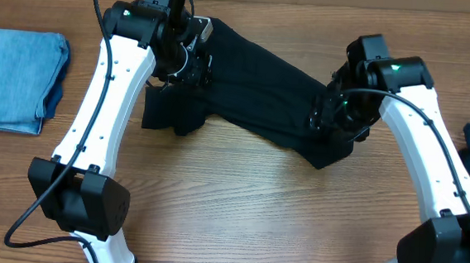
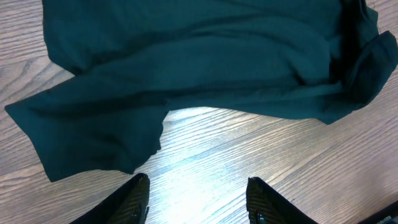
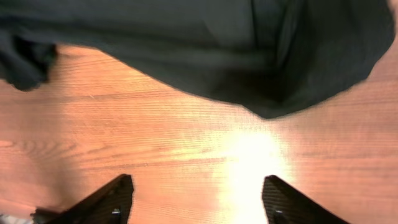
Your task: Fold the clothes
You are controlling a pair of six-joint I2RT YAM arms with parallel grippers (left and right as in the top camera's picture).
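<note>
My left end effector (image 2: 196,185) and right end effector (image 3: 196,184) both hang spread and empty over bare table (image 1: 239,198), the left just short of a sleeve, the right near a rounded corner of cloth. The black T-shirt (image 1: 255,87) lies slantwise between the arms, rumpled and doubled in places. I fear pinching only the top layer. Dragging the limp, matte knit across the smooth, glossy wood could also bunch it further. Folded light blue denim (image 1: 10,78) sits well apart.
</note>
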